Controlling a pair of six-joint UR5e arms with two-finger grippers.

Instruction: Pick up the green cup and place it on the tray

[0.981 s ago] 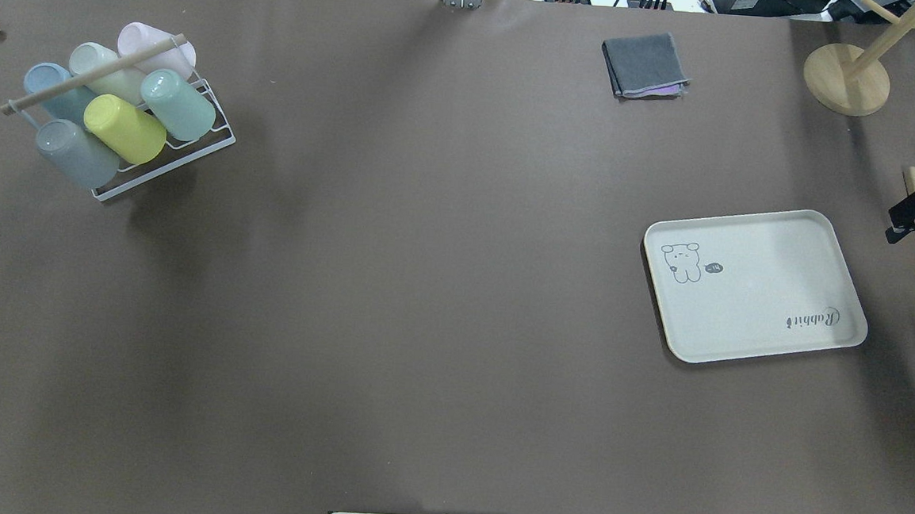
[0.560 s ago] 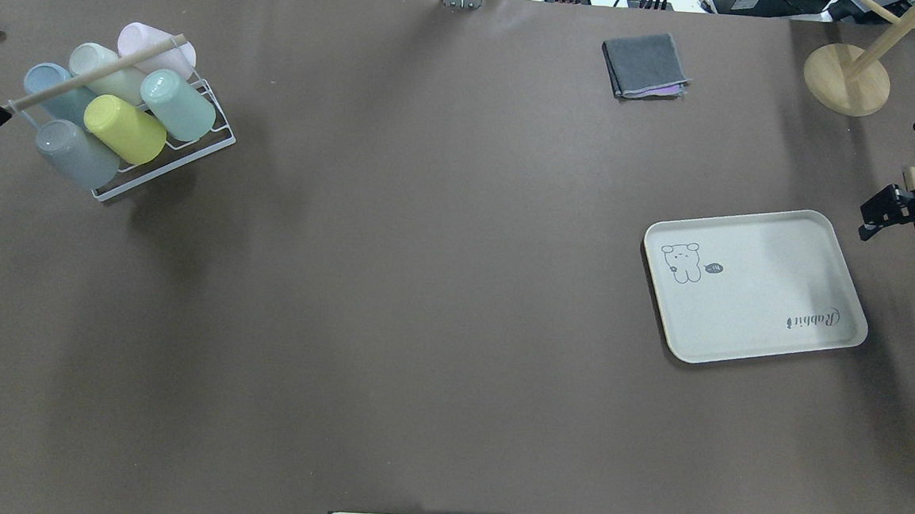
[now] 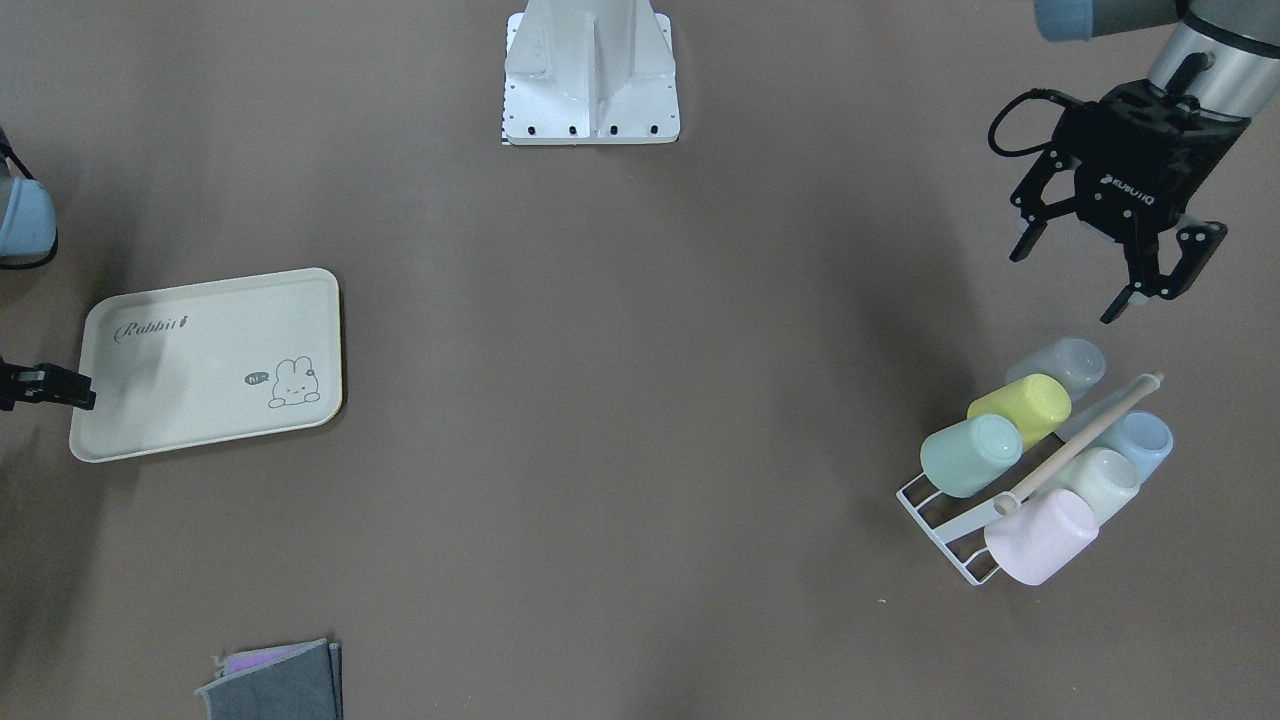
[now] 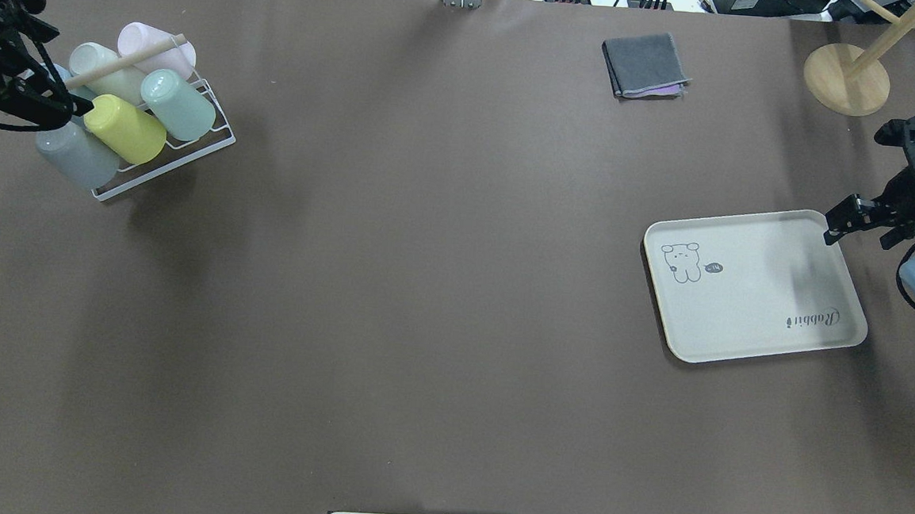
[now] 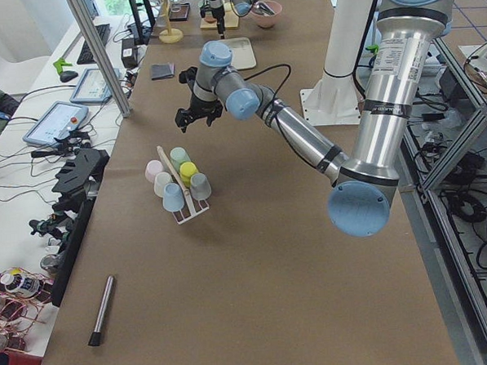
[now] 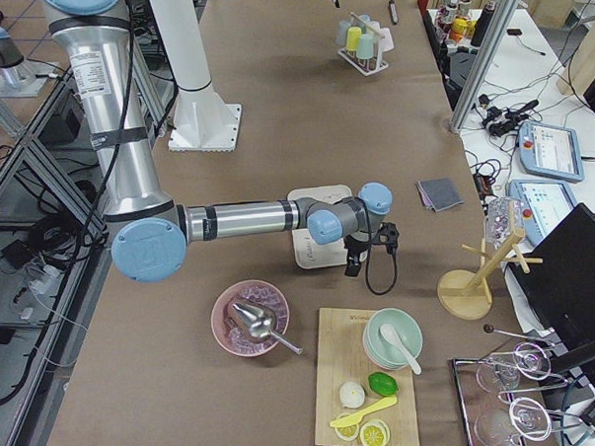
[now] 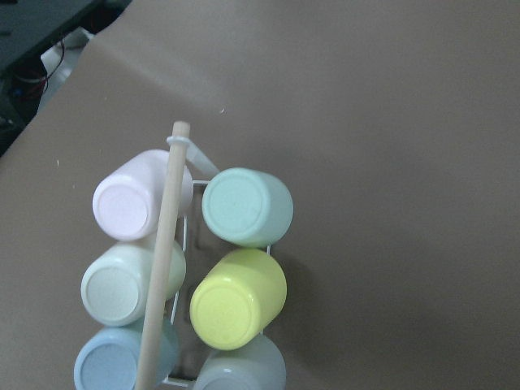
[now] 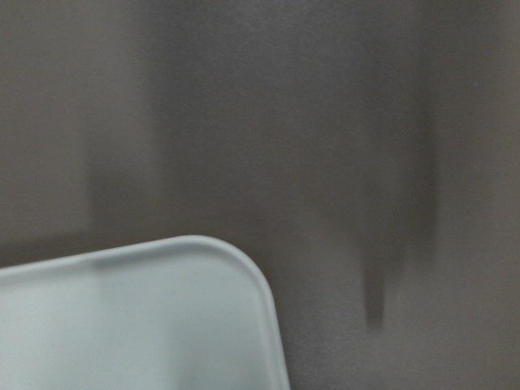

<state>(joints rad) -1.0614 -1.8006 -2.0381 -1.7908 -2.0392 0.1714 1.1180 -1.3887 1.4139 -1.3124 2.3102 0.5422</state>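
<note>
The green cup lies tilted in a white wire rack at the far left, next to a yellow cup. It also shows in the front view and the left wrist view. My left gripper is open and empty, hovering high above the rack. The cream tray with the bunny drawing lies empty at the right. My right gripper is open and empty over the tray's far right corner.
The rack also holds pink, whitish, blue and grey cups under a wooden handle. A folded grey cloth and a wooden stand sit at the far right. A cutting board and a pink bowl lie beyond the tray.
Both arms have come into the overhead view. The left gripper moved in from the left edge up to the rack. The right gripper moved leftward to the tray's corner.
</note>
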